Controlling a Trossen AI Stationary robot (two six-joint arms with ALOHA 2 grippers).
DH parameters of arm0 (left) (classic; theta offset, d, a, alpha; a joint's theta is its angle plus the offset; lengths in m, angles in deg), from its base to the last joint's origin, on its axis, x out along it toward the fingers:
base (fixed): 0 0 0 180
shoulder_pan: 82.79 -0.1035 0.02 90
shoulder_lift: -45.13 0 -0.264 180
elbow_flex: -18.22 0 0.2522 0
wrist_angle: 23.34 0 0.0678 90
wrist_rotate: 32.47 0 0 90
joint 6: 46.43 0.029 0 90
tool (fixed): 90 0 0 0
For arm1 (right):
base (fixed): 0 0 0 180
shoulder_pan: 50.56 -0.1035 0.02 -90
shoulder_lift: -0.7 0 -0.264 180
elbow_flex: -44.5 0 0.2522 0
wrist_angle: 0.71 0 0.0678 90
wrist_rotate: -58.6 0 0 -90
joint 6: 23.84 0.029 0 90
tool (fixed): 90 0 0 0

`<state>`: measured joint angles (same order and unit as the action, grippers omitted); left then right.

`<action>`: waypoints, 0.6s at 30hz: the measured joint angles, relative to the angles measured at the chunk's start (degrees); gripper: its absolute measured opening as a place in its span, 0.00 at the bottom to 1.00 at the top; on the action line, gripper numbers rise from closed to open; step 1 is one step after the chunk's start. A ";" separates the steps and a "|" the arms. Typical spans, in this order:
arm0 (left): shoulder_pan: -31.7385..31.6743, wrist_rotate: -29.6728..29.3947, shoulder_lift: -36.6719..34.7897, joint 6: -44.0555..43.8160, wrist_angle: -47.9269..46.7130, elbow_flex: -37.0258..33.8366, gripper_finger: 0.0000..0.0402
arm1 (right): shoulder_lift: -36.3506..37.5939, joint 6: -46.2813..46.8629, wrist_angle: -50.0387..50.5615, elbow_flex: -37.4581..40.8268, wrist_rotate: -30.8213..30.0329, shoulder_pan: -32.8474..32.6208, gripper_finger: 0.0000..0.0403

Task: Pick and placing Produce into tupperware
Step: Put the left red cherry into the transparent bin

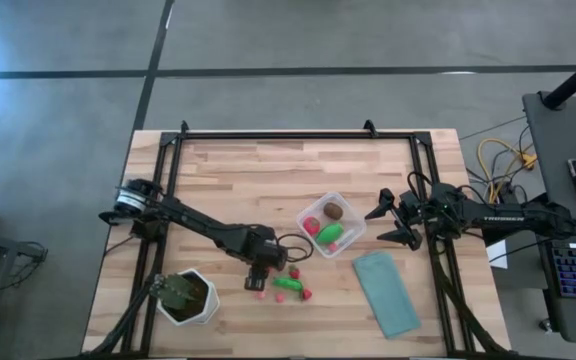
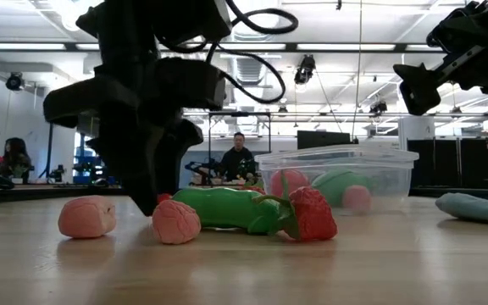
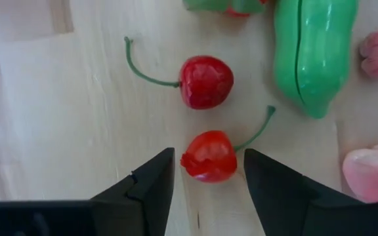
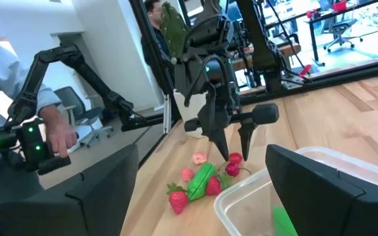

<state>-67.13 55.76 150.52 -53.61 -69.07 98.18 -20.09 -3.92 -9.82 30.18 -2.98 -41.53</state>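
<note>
Left wrist view shows the left hand (image 3: 205, 172) spread around a cherry (image 3: 209, 155) at lower centre, poised to pinch. Tupperware (image 1: 333, 223) sits centre-right on the desk (image 1: 268, 180), partly filled, beside the spread, waiting right hand (image 1: 386, 220).

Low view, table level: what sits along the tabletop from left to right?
Pink piece → second pink piece → green elongated piece → red strawberry → clear tupperware → teal cloth. The left claw hangs over a cherry.
</note>
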 joint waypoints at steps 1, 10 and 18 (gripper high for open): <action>0.08 0.02 0.26 0.00 -0.01 -0.03 0.42 | 0.00 0.00 0.00 0.00 0.00 -0.01 0.81; 0.20 -0.25 0.77 -1.55 0.07 -0.07 0.42 | 0.00 0.00 0.00 0.00 0.00 0.00 0.81; 0.20 -0.62 0.79 -1.60 0.15 -0.07 0.42 | 0.00 0.00 0.00 0.00 0.00 0.00 0.81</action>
<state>-66.94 55.14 151.30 -55.20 -68.92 98.11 -20.09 -3.92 -9.82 30.18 -2.98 -41.53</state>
